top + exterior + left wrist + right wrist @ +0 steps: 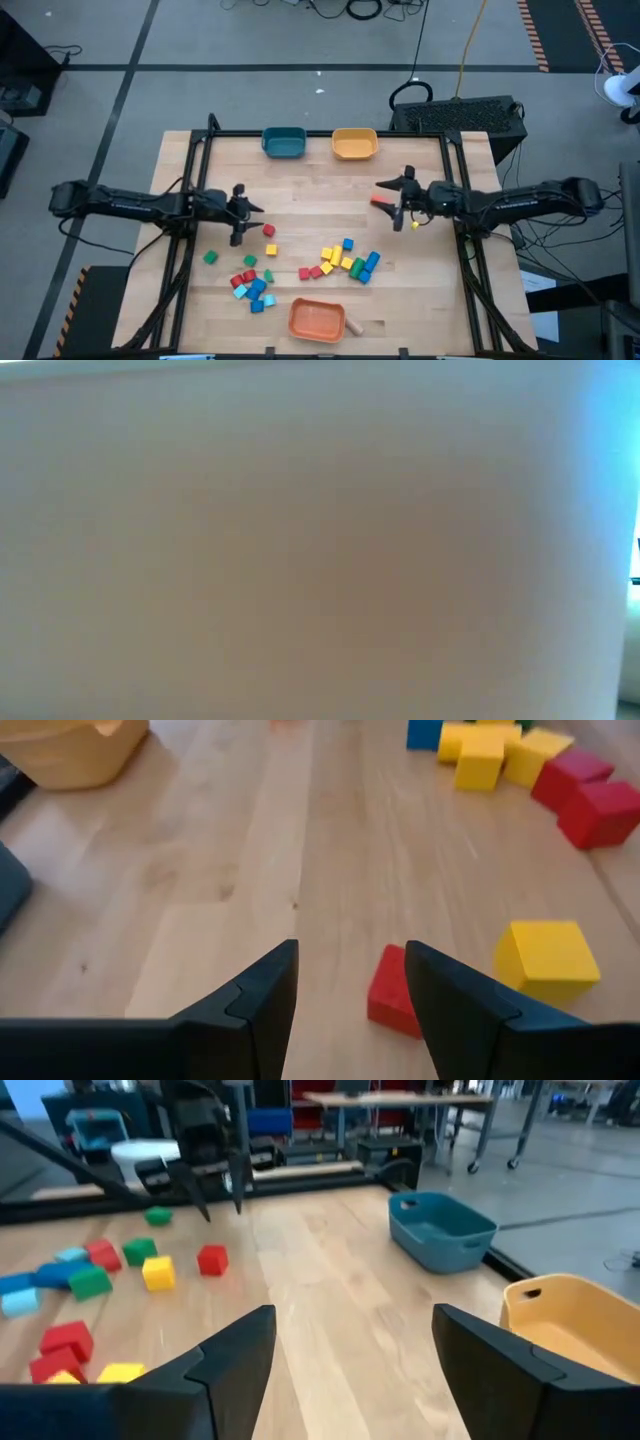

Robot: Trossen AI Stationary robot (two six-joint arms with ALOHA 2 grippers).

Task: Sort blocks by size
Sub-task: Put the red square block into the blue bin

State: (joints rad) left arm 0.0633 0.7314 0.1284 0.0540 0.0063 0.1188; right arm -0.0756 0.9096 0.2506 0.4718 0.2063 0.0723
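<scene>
The blocks lie in two loose groups on the near half of the wooden table: red, green and light blue ones (252, 285) at the left, and yellow, red, blue and green ones (345, 262) at the middle. My left gripper (240, 212) (350, 955) hovers open above the table. A red cube (392, 990) lies just beside one of its fingers and a yellow cube (547, 958) a little further on. My right gripper (397, 197) (350, 1320) stands open at the right, with nothing between its fingers. A small orange piece (381, 201) shows beside it.
A teal bowl (284, 142) (440, 1230) and a yellow bowl (354, 143) (570, 1330) stand at the far edge. An orange bowl (317, 318) sits at the near edge with a plain wood block (355, 325) next to it. A blurred pale surface fills the low view.
</scene>
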